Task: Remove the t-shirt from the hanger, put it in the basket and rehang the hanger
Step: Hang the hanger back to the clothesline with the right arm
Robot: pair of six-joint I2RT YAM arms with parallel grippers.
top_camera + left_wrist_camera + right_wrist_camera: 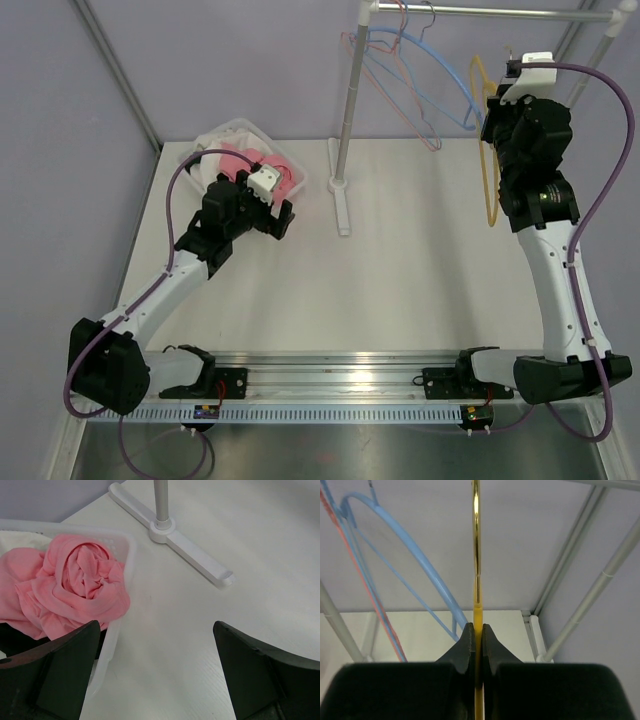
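Far left: white basket point(188, 158) at the back-left corner of the worktop point(430, 280), with the pink t-shirt point(75, 585) heaped inside, lapping over one rim, well apart from every hanger. Just right of the basket: left claw point(157, 667), spread wide, gripping nothing, hovering over bare worktop. Mid-worktop: rack foot point(192, 555) and pole point(348, 100), with the blue hanger point(432, 580) dangling from the rail point(500, 14) above. Far right: right claw point(476, 635), pinched tight on the yellow hanger point(476, 555), bare wire with no cloth on it, held high near the rail's right end. Hook seemingly below the rail rather than over it, though hard to tell.

Judging from that: shirt off and binned, main step done; in hand now, getting rid of the empty hanger. Next move probably calls for lifting the hook over the rail, or lowering the wire to the worktop, then easing the grip apart. Best aimed at the free stretch of rail right of the blue hanger.

Room: broad bare worktop between rack foot and right arm, plenty for setting down. Tight spots around the right claw: frame posts close behind and to the right, blue hanger just left, rail overhead. Around the left claw: basket rim close on the left, rack foot ahead to the right, open space toward the near edge.
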